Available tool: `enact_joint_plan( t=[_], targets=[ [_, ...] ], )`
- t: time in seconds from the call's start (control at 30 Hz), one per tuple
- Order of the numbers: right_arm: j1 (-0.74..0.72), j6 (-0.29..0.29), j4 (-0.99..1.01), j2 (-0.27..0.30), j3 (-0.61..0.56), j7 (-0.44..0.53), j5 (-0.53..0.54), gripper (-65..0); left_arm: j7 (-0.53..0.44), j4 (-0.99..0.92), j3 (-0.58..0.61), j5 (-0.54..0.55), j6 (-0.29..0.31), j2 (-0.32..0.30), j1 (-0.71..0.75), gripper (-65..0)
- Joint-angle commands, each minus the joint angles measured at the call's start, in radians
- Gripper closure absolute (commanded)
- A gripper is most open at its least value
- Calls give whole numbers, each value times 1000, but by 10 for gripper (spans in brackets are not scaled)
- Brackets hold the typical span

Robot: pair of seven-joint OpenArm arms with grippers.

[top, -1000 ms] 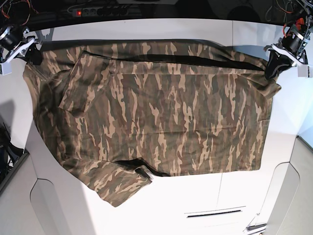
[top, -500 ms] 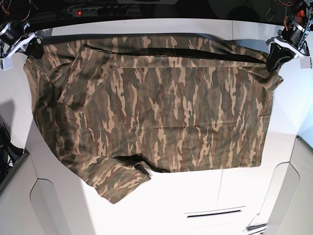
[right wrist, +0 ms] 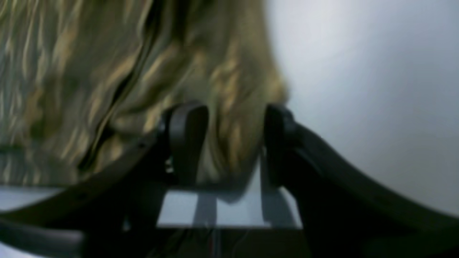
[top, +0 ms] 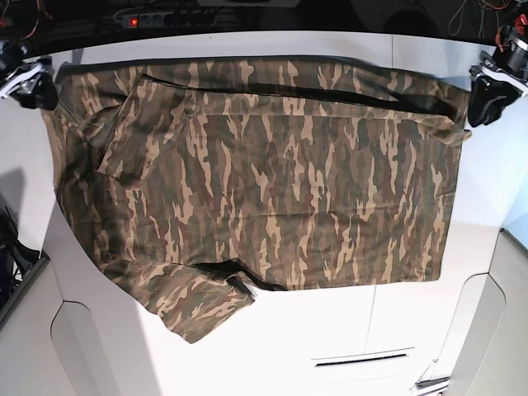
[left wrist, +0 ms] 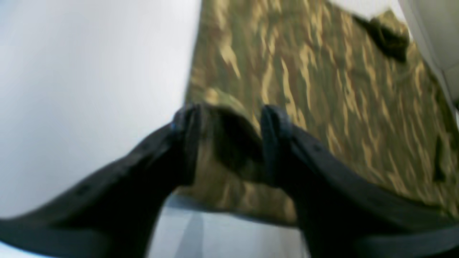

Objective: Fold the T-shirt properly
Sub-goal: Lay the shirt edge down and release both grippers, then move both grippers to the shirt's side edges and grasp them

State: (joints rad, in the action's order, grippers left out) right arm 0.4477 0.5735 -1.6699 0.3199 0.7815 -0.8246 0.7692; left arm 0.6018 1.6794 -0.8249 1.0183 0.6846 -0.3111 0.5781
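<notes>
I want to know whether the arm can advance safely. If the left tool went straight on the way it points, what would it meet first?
Most likely the T-shirt: its raised corner fold lies beyond the open left tool tips. Blur leaves depth uncertain.

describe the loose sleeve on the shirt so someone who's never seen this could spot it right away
On the white table a camouflage T-shirt lies spread wide. Follow its near edge toward the base view's left: the sleeve is the flap that juts out past that edge onto bare table. A dark fold beside it marks it off from the flat body.
</notes>
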Motion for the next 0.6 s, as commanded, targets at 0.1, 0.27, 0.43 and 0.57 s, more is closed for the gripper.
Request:
enact_joint_plan(
  t=[0.1,0.27,0.43,0.57],
  targets=[
    [-62,-2,-17,55,67,24,16,-287,-13,17,-68,41,14,-18,6,-362],
    [-153,-19,-17,109,67,57,-17,-287,-18,17,-80,60,14,-55,-3,-362],
    [-268,-32,-11,124,63,95,-56,-287,-18,17,-86,47,14,-99,-49,-362],
    [-356,-31,25,129,24,108,-72,-287,-18,17,-86,-22,14,-126,-105,-362]
  ],
)
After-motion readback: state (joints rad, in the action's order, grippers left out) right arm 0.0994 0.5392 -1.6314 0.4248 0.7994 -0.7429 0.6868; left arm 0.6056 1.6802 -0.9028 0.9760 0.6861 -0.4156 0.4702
